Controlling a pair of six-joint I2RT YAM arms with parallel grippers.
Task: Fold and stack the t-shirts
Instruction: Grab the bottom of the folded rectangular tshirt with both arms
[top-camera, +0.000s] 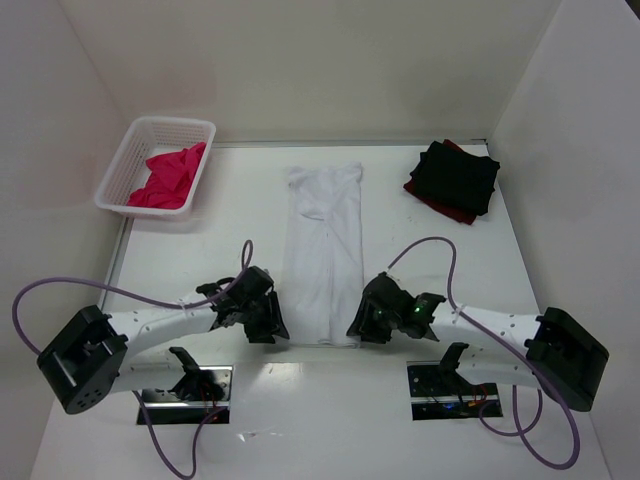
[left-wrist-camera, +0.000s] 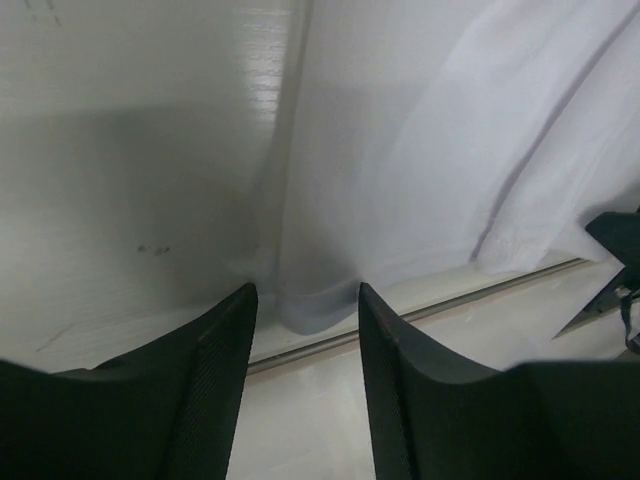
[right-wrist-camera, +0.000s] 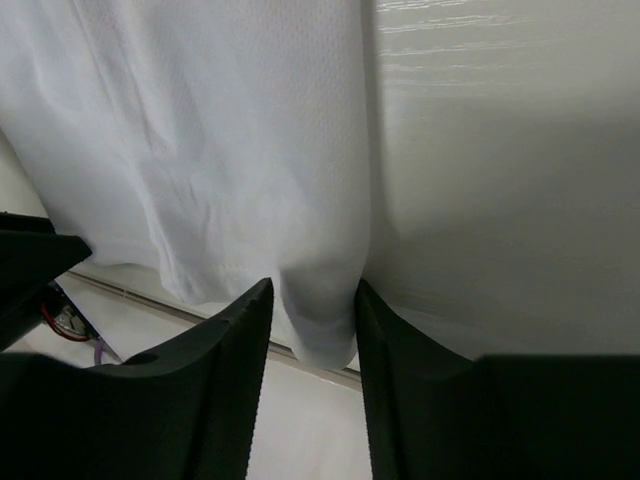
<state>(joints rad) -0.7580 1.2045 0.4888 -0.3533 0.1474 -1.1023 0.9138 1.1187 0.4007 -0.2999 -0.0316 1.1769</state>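
White t-shirt (top-camera: 323, 250): soft knit with a fine pin-dot weave, folded lengthwise into a long, narrow strip. It lies flat at the centre of the glossy white tabletop (top-camera: 230, 230), hem toward the arms. Left pincer (left-wrist-camera: 305, 300): matte black ribbed fingers, partly apart, astride the hem's left corner. A rounded lobe of cloth sits between them; whether they clamp it cannot be told. Right pincer (right-wrist-camera: 312, 300): fingers narrowly parted at the hem's right corner, and gathered cloth fills the gap and touches both, but it is not yet held. Black t-shirt (top-camera: 458, 175): folded roughly square at the far right, resting on a dark red t-shirt (top-camera: 425, 196) whose edge shows beneath. Pink-magenta t-shirt (top-camera: 170, 178): crumpled inside the white plastic mesh basket (top-camera: 113, 186), far left.
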